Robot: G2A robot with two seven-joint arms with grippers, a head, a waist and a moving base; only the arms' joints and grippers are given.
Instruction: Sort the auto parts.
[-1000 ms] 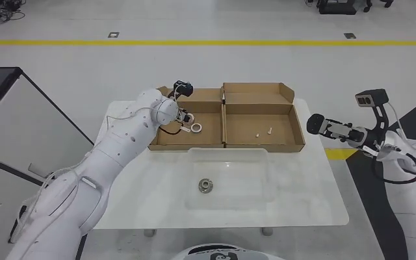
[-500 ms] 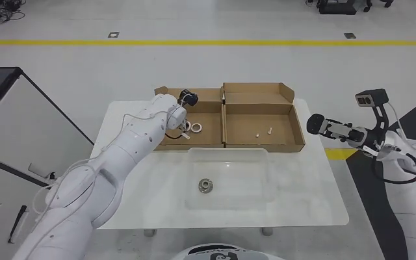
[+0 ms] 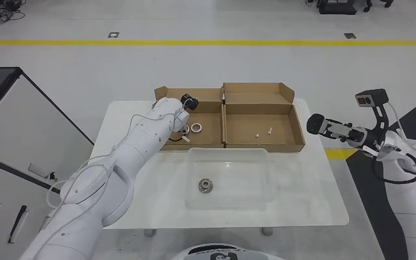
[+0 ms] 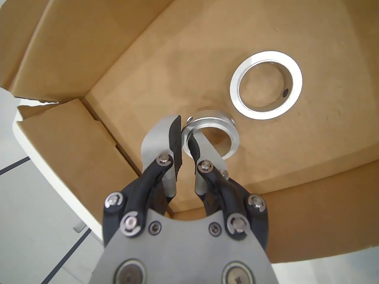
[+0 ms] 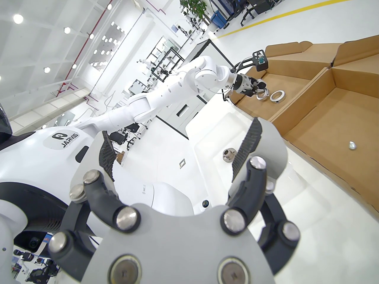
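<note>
Left gripper (image 4: 184,132): jaws placed across the wall of a collar ring (image 4: 232,137), one finger in the bore and one outside.
Ring position: tilted, low in the left cardboard box (image 4: 266,16); can't tell whether it touches the floor. A second ring (image 4: 297,82) lies flat just beside it.
Right gripper (image 5: 180,130): jaws wide apart, held off beyond the tabletop (image 3: 305,188) edge.
Handling: probably solid metal, so stiff, dense and slick. The wall pinch doesn't look secure, and the ring may pivot if swung.
</note>
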